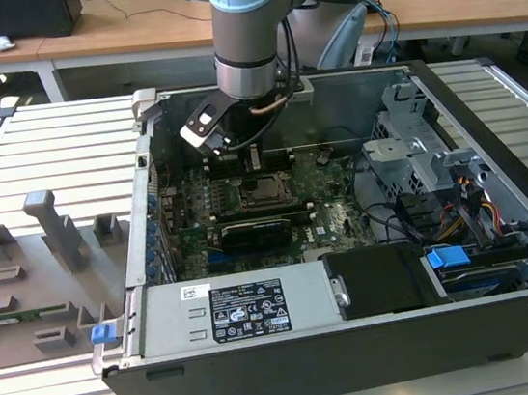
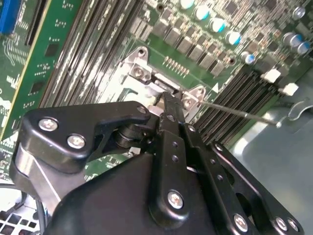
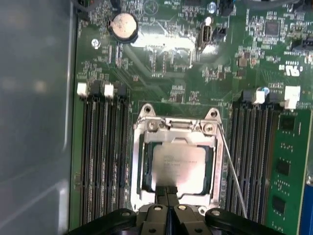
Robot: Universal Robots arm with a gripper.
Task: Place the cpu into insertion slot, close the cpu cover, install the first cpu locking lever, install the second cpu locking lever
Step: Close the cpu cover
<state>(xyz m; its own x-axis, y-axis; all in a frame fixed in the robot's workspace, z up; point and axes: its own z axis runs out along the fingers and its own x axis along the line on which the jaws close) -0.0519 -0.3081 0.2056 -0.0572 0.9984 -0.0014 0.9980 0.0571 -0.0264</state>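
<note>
Through the remote feed I saw the arm's gripper (image 1: pixel 252 157) lowered into the open grey steel computer case (image 1: pixel 487 119), which sat on a white slatted table (image 1: pixel 52 138). In both wrist views its black, bolted fingers (image 3: pixel 161 196) were drawn tight together with nothing visible between them, their narrow tips (image 2: pixel 166 105) at one edge of the cpu cover (image 3: pixel 137 166). The cpu (image 3: pixel 178 164), a flat square chip with a dull silver-grey metal top, lay seated in the insertion slot (image 3: pixel 145 172), whose dark frame showed as a thin band around the chip. The cover, a bright stamped-metal frame with a square window, lay flat over the chip's margins, screw heads glinting at its corners. A thin steel wire lever (image 3: pixel 234 178) ran slantwise from the cover's corner out across a bank of long black memory slots (image 3: pixel 252 161); I could not tell whether it was latched. The glossy green motherboard (image 3: pixel 161 63) carried a round silver coin cell (image 3: pixel 123 25) well apart from the socket. In the exterior view, matte grey blocky fixtures (image 1: pixel 51 240) stood on the table at the exterior view's left of the case.
</note>
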